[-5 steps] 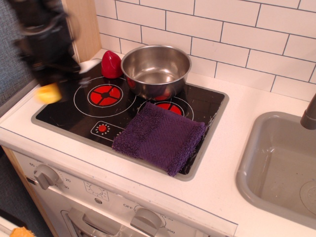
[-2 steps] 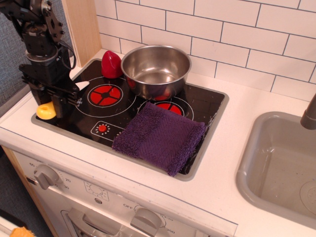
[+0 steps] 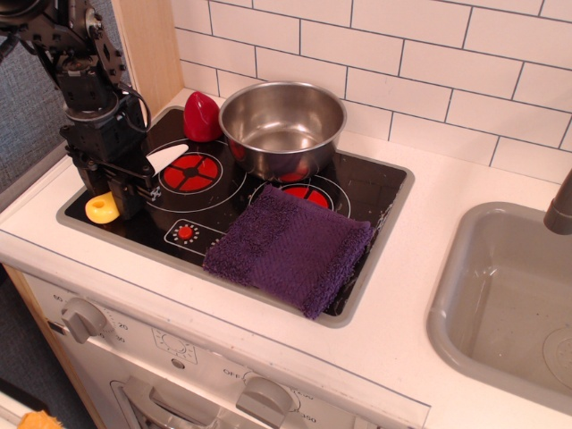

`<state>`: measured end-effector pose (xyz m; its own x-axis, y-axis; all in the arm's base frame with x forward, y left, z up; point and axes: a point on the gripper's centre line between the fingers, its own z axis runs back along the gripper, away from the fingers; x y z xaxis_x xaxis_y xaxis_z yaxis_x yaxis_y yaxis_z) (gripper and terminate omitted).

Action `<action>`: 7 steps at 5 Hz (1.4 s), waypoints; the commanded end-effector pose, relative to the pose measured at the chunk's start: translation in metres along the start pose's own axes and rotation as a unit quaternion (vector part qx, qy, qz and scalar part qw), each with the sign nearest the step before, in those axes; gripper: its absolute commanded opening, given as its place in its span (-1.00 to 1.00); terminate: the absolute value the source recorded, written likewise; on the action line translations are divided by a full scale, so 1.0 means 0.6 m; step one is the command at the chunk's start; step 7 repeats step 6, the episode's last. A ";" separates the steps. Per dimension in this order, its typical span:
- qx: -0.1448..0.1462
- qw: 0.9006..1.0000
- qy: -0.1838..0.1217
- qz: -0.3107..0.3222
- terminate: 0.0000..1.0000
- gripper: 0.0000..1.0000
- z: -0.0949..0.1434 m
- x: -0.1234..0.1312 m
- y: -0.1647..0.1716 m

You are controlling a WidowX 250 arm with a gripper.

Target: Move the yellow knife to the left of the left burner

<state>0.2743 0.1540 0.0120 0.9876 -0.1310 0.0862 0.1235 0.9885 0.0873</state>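
The yellow knife lies low over the black cooktop, its yellow handle (image 3: 101, 208) toward the front left and its white blade (image 3: 167, 158) pointing at the left burner (image 3: 189, 172). My gripper (image 3: 128, 189) comes down from the upper left and is shut on the knife's middle, which it hides. The knife sits at the burner's left side, and the blade tip overlaps the burner's outer white rings.
A steel pot (image 3: 282, 125) stands behind the burners and a red toy pepper (image 3: 202, 116) is at the back left. A purple cloth (image 3: 290, 246) covers part of the right burner (image 3: 307, 193). A grey sink (image 3: 509, 304) is at the right.
My gripper has come down with the knife from the blurred higher position, then shifted a little to the right, toward the left burner. The knife stays in the jaws.
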 end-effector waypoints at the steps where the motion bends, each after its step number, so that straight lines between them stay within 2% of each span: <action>1: 0.002 0.995 -0.095 0.043 -1.00 1.00 0.081 -0.003 0.004; 2: 0.013 0.995 -0.085 0.043 -1.00 1.00 0.114 0.006 -0.007; 3: 0.012 0.997 -0.063 0.040 -1.00 1.00 0.133 0.015 -0.019; 4: -0.016 0.999 -0.022 0.039 -1.00 1.00 0.126 0.017 -0.025; 5: -0.016 0.999 -0.022 0.039 -1.00 1.00 0.126 0.017 -0.025; 6: -0.016 0.999 -0.022 0.039 1.00 1.00 0.126 0.017 -0.025; 7: -0.016 0.999 -0.022 0.039 1.00 1.00 0.126 0.017 -0.025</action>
